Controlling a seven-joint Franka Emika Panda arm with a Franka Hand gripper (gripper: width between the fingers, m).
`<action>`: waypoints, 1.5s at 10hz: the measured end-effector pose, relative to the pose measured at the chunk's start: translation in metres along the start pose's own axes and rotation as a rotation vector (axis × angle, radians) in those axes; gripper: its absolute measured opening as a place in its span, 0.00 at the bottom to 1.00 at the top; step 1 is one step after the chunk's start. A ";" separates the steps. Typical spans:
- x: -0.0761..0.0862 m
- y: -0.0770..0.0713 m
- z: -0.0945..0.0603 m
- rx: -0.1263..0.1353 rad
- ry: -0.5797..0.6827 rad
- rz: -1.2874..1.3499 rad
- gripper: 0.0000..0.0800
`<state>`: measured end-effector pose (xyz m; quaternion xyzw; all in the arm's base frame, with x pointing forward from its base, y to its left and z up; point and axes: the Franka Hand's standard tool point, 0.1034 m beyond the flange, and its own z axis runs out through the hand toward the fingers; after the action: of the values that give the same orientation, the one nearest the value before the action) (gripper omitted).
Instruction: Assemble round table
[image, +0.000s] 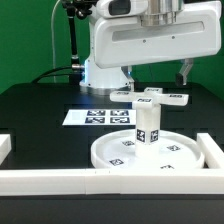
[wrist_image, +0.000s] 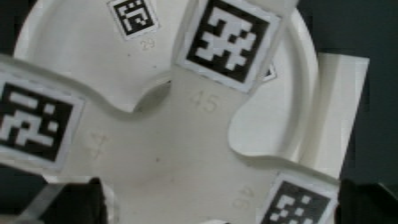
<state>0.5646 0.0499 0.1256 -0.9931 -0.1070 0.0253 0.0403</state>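
Note:
The white cross-shaped base (image: 165, 97) sits on top of the short leg (image: 146, 128). The leg stands upright on the large round disc (image: 175, 155). My gripper (image: 156, 85) hangs right over the base, with one dark finger on each side of it. In the wrist view the base (wrist_image: 178, 110) fills the picture, with big black-white tags on its arms. My gripper (wrist_image: 217, 205) is wide open there. Its fingers (wrist_image: 71, 205) stand at the two corners with the base between them. I cannot tell whether they touch it.
The long white border wall (image: 50, 180) runs along the front and up the exterior view's right side, close to the disc. The marker board (image: 95, 117) lies on the black table at the exterior view's left of the leg. The robot's body stands behind.

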 end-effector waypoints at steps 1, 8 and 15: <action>0.000 0.002 0.001 -0.011 0.000 -0.124 0.81; 0.000 0.014 0.009 -0.015 0.001 -0.306 0.81; 0.000 0.019 0.008 -0.016 0.013 -0.121 0.81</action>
<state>0.5678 0.0320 0.1159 -0.9852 -0.1669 0.0154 0.0345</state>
